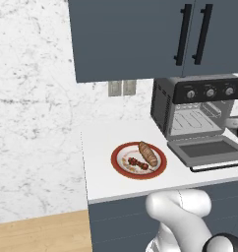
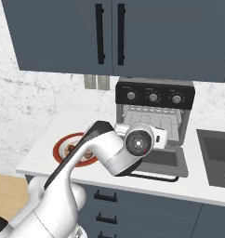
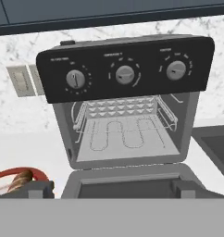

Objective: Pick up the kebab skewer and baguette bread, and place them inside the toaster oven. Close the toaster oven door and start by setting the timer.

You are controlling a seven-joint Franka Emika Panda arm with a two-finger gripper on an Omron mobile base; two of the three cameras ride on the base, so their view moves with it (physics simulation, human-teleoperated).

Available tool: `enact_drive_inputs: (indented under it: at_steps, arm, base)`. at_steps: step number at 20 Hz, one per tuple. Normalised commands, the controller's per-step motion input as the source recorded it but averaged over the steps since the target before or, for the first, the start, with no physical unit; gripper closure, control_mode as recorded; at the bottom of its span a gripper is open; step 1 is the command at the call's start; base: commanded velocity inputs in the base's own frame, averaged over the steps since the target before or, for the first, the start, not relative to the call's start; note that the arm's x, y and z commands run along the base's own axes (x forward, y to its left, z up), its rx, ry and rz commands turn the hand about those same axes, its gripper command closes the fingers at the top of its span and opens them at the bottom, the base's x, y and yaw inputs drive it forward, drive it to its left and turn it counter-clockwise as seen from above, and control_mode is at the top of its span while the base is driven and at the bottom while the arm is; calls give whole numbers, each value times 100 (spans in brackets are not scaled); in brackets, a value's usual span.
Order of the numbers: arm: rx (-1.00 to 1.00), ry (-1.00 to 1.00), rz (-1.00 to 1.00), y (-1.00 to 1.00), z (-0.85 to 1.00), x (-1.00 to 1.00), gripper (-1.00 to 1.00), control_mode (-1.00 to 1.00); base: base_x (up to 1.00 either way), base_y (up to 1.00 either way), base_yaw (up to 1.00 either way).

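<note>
Kebab skewer (image 1: 138, 163) beside baguette bread (image 1: 148, 153), both left of toaster oven (image 1: 197, 110); toaster oven door (image 1: 208, 150) dropped open.

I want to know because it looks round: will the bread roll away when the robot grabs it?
Probably not far: the baguette bread lies flat on the red-rimmed plate, beside the kebab skewer. Its crusty look suggests it is stiff, likely light.

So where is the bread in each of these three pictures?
Left base view: bread on the red plate, left of the open oven.
Right base view: I cannot make it out; the arm covers most of the plate.
Hand view: its tip at lower left.
Shared landmark: the oven's three knobs.
</note>
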Motion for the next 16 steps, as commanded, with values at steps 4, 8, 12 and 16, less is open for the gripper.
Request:
enact_drive_inputs:
  at_steps: [4, 8, 12, 16]
  arm:
    - [0, -2, -3, 3, 0, 9, -100, -100]
    - [-6, -1, 0, -3, -13, 15, -100, -100]
    - [-15, 0, 0, -3, -32, 22, -100, -100]
    - [-17, 0, 0, -1, -42, 36, -100, -100]
  base:
    - [0, 0, 0]
    - [0, 0, 0]
    - [0, 0, 0]
    - [0, 0, 0]
